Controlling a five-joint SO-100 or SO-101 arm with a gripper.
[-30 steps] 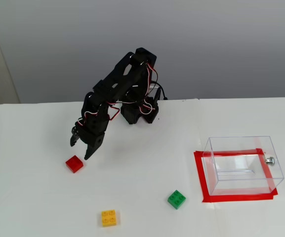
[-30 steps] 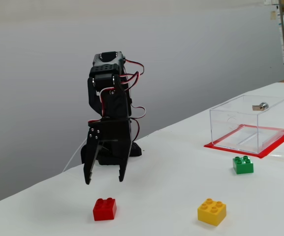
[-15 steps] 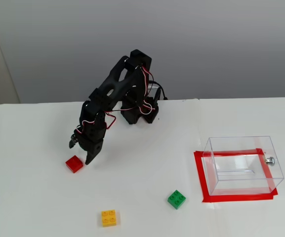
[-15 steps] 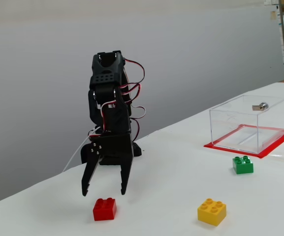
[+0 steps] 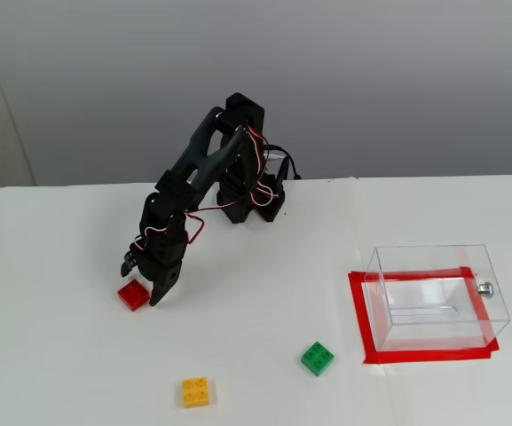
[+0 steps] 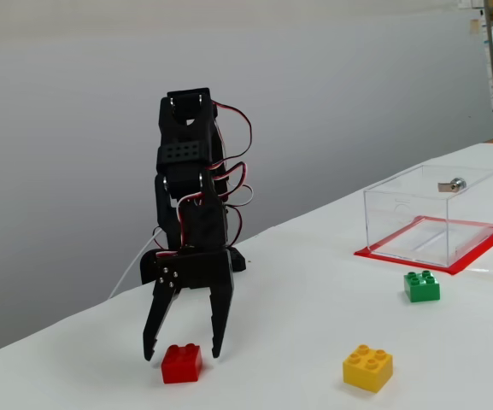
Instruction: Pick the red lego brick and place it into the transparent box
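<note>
The red lego brick [image 5: 133, 295] [image 6: 181, 363] lies on the white table at the left in both fixed views. My black gripper [image 5: 138, 286] [image 6: 181, 354] hangs open just over it, one fingertip on each side of the brick, tips close to the table. Nothing is held. The transparent box [image 5: 437, 295] [image 6: 431, 213] stands far to the right on a red tape rectangle [image 5: 366, 330], with a small silver knob [image 5: 484, 287] on its side.
A green brick [image 5: 318, 358] [image 6: 421, 286] lies near the box's front left corner. A yellow brick [image 5: 195, 390] [image 6: 367, 367] sits toward the front of the table. The arm's base [image 5: 251, 202] stands at the back.
The gripper has come down and slightly left, from above and beside the red brick to straddling it. It has stayed open. The bricks and box have not moved.
</note>
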